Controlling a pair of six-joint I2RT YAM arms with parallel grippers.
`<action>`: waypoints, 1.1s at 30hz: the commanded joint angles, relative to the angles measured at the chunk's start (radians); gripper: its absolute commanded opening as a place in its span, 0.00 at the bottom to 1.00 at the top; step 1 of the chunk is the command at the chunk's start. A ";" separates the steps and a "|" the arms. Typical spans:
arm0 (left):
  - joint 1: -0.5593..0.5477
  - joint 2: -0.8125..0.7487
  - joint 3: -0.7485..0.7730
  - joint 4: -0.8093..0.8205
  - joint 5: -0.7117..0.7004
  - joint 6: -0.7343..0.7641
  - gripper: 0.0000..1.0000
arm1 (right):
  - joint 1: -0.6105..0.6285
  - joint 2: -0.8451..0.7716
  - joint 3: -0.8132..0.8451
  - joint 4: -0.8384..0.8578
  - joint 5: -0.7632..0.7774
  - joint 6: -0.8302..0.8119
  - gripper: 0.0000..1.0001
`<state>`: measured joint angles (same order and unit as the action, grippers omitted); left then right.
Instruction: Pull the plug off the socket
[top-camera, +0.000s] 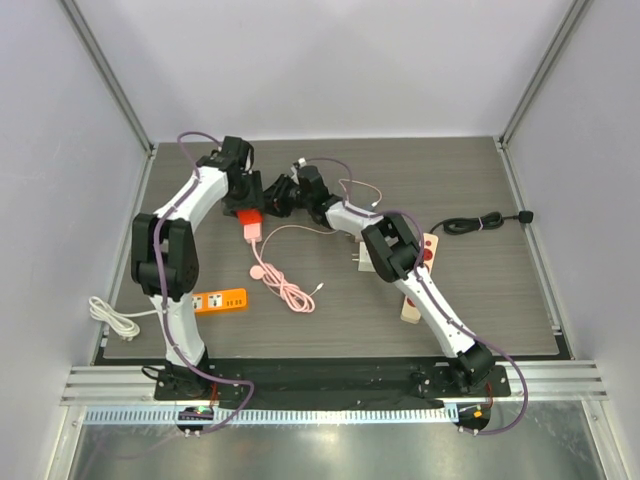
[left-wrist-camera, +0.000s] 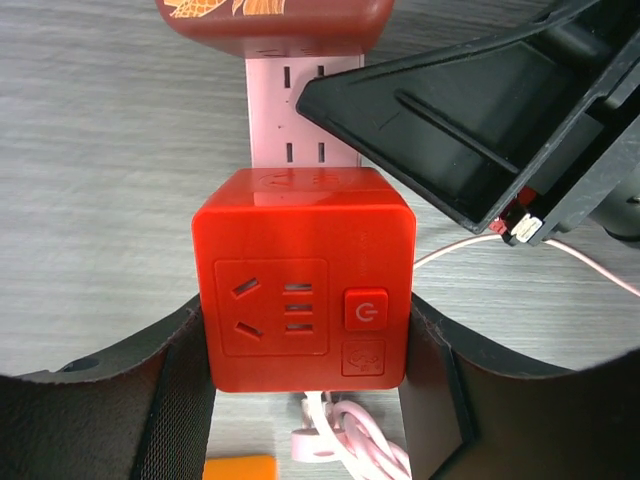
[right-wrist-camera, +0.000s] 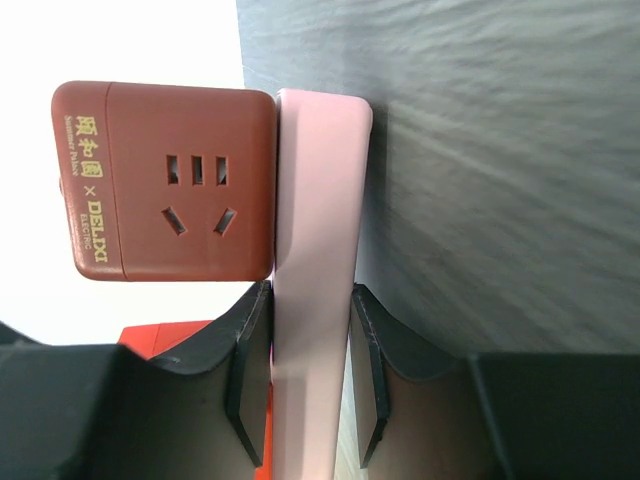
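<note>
While pink socket strip (right-wrist-camera: 315, 180) is clamped by right pincer (right-wrist-camera: 310, 300), red cube plug (left-wrist-camera: 303, 230), seated in strip, is gripped by left pincer (left-wrist-camera: 305, 310).

Glossy red cube plug (left-wrist-camera: 303, 300), outlet face and power button outward, seated in pale pink socket strip (left-wrist-camera: 275, 120).

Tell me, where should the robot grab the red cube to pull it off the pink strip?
Grab the red cube by its two flat side walls, coming in from its button face. Those walls are smooth, parallel and bare, while the pink strip and brown cube crowd the far end. The left gripper has its jaws on those walls.
</note>
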<state>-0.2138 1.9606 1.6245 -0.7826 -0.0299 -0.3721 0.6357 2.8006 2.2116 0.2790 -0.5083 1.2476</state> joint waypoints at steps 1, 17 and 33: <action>-0.022 -0.172 0.020 0.043 -0.158 -0.015 0.00 | 0.022 0.034 0.025 -0.250 0.099 -0.154 0.01; 0.007 -0.195 0.006 0.028 -0.261 -0.068 0.00 | 0.028 0.085 0.109 -0.316 0.134 -0.211 0.01; 0.024 -0.301 -0.075 0.092 -0.328 -0.065 0.00 | 0.016 0.116 0.083 -0.124 0.088 -0.125 0.01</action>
<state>-0.1852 1.7264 1.5375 -0.7242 -0.2604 -0.4587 0.6571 2.8613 2.3104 0.2634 -0.5179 1.2160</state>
